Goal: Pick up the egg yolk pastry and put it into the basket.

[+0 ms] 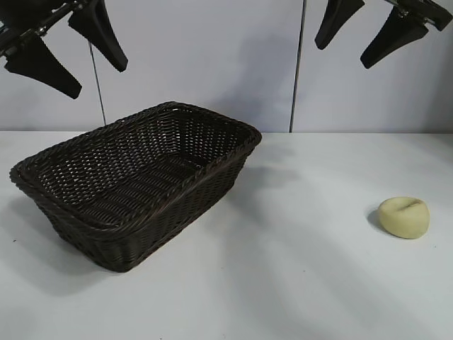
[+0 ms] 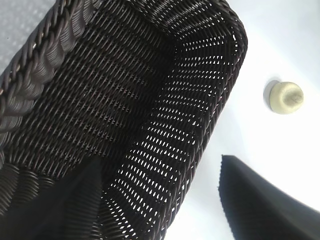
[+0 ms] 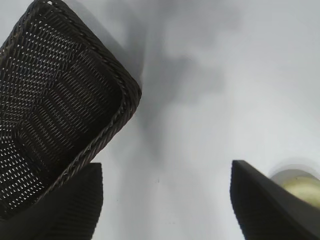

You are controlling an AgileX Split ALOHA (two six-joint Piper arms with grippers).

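Fingers of the right gripper (image 1: 371, 32) stand apart with nothing between them, hanging high at the upper right of the exterior view, above the table and well clear of everything on it. In the right wrist view the same two black fingers (image 3: 260, 205) frame the bare tabletop, and the egg yolk pastry (image 3: 300, 186) peeks out just behind one of them, partly hidden. The left gripper (image 1: 67, 49) is likewise spread and holds nothing; it hangs high at the upper left, above the far left part of the basket (image 1: 42, 180). From its wrist camera the basket's woven inside (image 2: 125, 100) fills most of the view, with one finger (image 2: 260, 205) over the white surface beside the basket's rim.

The egg yolk pastry (image 1: 403, 217) lies on the white table (image 1: 297, 269) at the right, a pale yellow rounded lump with a shallow crease on top, well apart from the basket. The basket is dark brown wicker, rectangular, with sloping sides and a braided rim, sitting on the left half of the table with nothing inside it. A pale wall (image 1: 212, 57) stands behind.
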